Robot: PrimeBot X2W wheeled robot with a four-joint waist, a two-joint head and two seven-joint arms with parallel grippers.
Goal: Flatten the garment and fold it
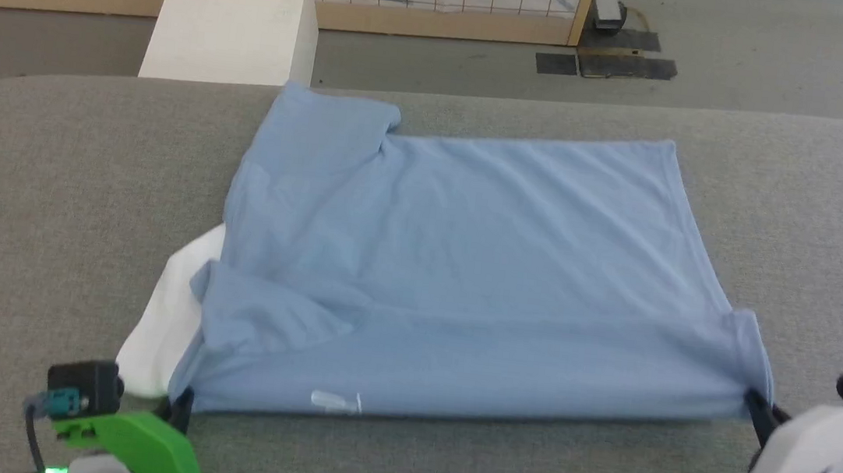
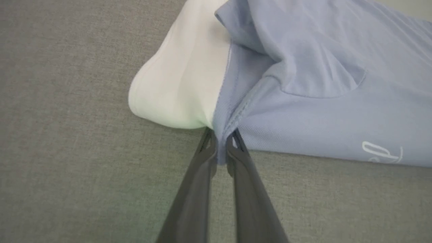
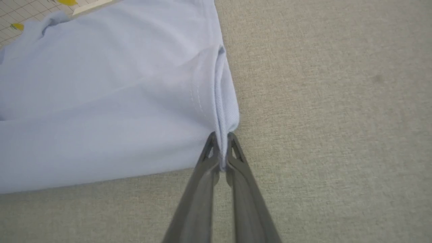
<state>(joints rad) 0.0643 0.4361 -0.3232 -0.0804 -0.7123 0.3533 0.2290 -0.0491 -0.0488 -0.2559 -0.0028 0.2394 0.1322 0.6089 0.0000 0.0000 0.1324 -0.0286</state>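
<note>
The light blue garment [image 1: 457,271] lies spread on the grey table [image 1: 42,189], its near edge folded over and stretched between my two grippers. A white fabric section [image 1: 166,319] bulges out at its left side, and a small white logo mark [image 1: 336,401] sits on the near fold. My left gripper [image 1: 181,403] is shut on the garment's near left corner [image 2: 221,135]. My right gripper [image 1: 756,405] is shut on the near right corner [image 3: 224,128], where the hem is bunched. In the left wrist view the white section [image 2: 175,81] lies just left of the fingers [image 2: 202,168].
A white box [image 1: 233,17] stands on the floor beyond the table's far edge, in front of a tiled wall with a wooden base strip [image 1: 444,23]. Dark mats [image 1: 612,64] lie on the floor at the far right. Bare table surface extends left and right of the garment.
</note>
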